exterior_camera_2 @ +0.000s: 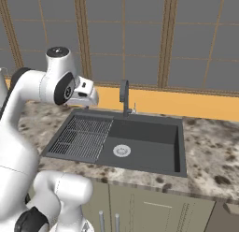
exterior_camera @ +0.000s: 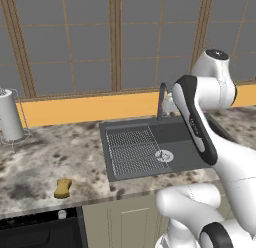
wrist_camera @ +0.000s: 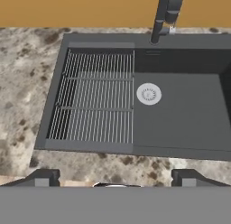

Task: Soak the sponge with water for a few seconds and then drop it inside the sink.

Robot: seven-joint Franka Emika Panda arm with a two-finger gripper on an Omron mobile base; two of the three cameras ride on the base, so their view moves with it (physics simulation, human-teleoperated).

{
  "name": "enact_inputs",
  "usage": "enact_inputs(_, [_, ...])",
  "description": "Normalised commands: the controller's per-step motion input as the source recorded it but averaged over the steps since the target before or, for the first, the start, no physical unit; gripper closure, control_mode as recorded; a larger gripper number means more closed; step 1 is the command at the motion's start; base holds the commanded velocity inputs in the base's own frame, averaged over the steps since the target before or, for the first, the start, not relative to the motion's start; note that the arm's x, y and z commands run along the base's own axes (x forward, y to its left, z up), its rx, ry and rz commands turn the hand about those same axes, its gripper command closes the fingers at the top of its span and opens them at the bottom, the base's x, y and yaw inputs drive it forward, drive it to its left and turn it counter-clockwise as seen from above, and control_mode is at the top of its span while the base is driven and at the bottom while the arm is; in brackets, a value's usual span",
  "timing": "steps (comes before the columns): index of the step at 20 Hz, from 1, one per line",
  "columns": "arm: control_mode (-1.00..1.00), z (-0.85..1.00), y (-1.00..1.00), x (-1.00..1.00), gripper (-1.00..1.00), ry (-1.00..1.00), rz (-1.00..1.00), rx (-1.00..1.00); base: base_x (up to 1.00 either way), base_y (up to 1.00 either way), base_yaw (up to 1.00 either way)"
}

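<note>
The mustard-yellow sponge [exterior_camera: 62, 188] lies on the speckled counter near its front edge, well left of the sink [exterior_camera: 195, 157]. The dark grey sink [exterior_camera_2: 149, 158] has a ribbed rack on its left half and a round silver drain [wrist_camera: 149, 93] in the middle. No water runs from the dark faucet [wrist_camera: 164, 15]. My gripper [wrist_camera: 115, 179] hovers above the sink's near rim, looking down into the basin [wrist_camera: 189, 114]. Its two fingertips stand far apart with nothing between them, so it is open and far from the sponge.
A white cylinder in a wire stand [exterior_camera: 10, 119] sits at the counter's back left. An orange backsplash [exterior_camera_2: 186, 102] and tall windows run behind the sink. A dark appliance top [exterior_camera: 40, 232] lies below the counter edge under the sponge.
</note>
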Motion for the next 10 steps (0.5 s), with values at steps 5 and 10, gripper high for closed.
enact_inputs(5, [-1.00,0.00,0.00,-0.35,-1.00,-0.06,0.00,0.00,0.00,0.00,0.00])
enact_inputs(10, [-1.00,0.00,0.00,-0.23,-1.00,0.00,0.00,0.00,0.00,0.00,0.00])
